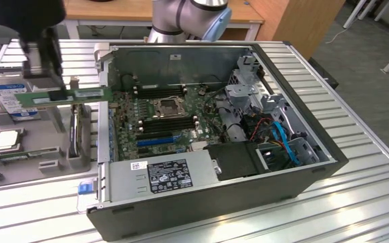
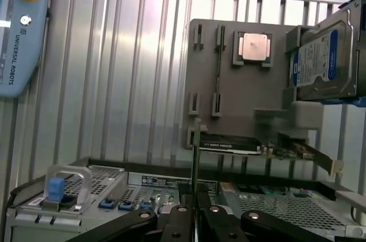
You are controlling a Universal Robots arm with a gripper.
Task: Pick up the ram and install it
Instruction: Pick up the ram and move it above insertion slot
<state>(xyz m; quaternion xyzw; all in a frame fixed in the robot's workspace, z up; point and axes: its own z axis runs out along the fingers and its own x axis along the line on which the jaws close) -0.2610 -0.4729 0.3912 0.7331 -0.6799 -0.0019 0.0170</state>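
Ram stick, a long, thin green circuit board [image 1: 89, 93], hangs clenched in the dark gripper [image 1: 58, 94] at upper left: picked up, not yet installed.

The end effector [image 2: 196, 203] clamps the ram [image 2: 196, 150], seen edge-on.

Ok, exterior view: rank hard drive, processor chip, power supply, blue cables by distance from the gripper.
1. hard drive, beside the gripper
2. processor chip, on grey holder
3. power supply, in the case
4. blue cables, exterior view's far right
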